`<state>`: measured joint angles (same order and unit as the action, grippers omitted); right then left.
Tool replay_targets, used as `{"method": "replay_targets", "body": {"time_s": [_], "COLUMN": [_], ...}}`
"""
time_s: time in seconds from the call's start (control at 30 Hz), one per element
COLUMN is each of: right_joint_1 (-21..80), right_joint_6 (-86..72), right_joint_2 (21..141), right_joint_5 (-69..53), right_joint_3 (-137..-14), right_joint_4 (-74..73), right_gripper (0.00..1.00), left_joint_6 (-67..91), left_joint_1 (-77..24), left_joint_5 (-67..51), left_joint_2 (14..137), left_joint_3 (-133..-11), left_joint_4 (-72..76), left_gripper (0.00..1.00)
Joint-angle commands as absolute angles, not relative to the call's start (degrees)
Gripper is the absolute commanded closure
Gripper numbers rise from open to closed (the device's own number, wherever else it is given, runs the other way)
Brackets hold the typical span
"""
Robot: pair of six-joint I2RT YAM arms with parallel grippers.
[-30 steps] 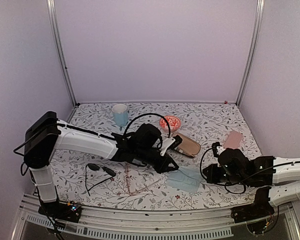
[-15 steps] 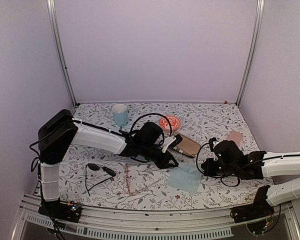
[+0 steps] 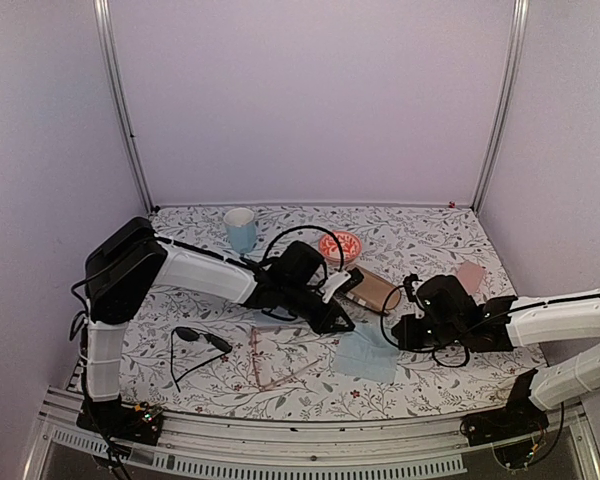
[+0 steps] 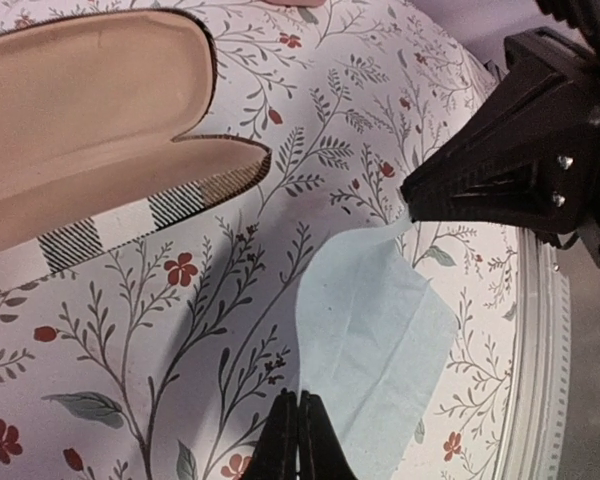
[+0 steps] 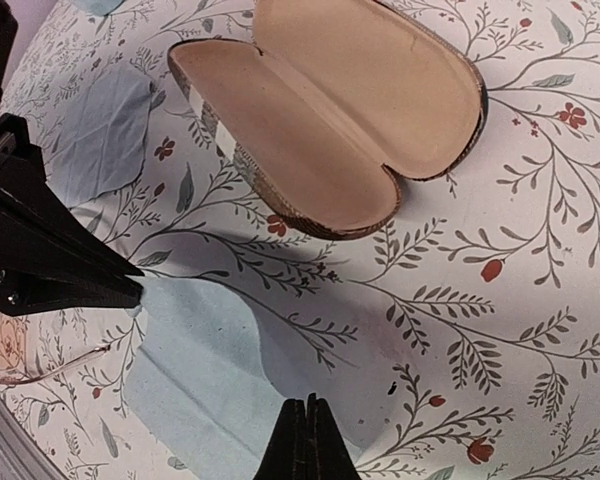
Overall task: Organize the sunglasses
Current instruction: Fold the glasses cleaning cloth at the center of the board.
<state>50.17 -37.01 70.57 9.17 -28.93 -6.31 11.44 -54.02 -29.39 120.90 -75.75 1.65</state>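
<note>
Nearest the front edge of the bench (image 3: 430, 240) lie both pairs, unfolded and flat. The black sunglasses (image 3: 202, 339) sit front-left, their lens bar running roughly left to right and their thin arms trailing toward the near edge; just to their right the pinkish clear-lens glasses (image 3: 263, 362) lie with the front running roughly near to far and an arm reaching rightward. Neither pair is touched; both lie left of and nearer than the left fingers (image 4: 297, 412), the pinkish frame near them, the black pair farther off; the right fingers (image 5: 302, 412) are well apart from both. Each set of fingers is pressed closed, tip to tip, with an edge of cloth pinched between them; the two sets point toward each other across a pale blue cloth (image 3: 368, 355) held up at its far edge, each tip at an edge of it. Beyond the cloth an open brown glasses case (image 3: 377, 291) shows its tan lining; farther right lies a pink case (image 3: 469, 277); farther back stand an orange bowl (image 3: 341, 245) and a light blue cup (image 3: 240, 230). The bench wears a floral print; lilac walls (image 3: 310, 100) close it in.
</note>
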Motion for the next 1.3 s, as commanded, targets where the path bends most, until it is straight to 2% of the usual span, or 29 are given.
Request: {"method": "replay_targets", "body": {"time_s": [0.0,0.4,1.27], "right_joint_1": [49.91,51.01,55.59], "right_joint_6": [-35.71,-35.13,-39.02], "right_joint_2": [69.87,67.74,67.72], "right_joint_5": [6.19,2.78,3.21], "right_joint_3": [-29.13,-26.0,-22.26], "right_joint_4": [-3.82,-3.99,-4.98], "right_gripper": [1.0,1.0,1.0], "left_joint_6": [8.86,5.54,5.7], "left_joint_1": [-53.51,-54.12,-58.1], "left_joint_5": [-31.61,-32.7,-29.63], "left_joint_2": [121.49,120.17,116.92], "left_joint_3": [-76.43,-72.86,-67.85], "left_joint_4": [1.14,0.89,0.23], "left_gripper": [1.0,1.0,1.0]}}
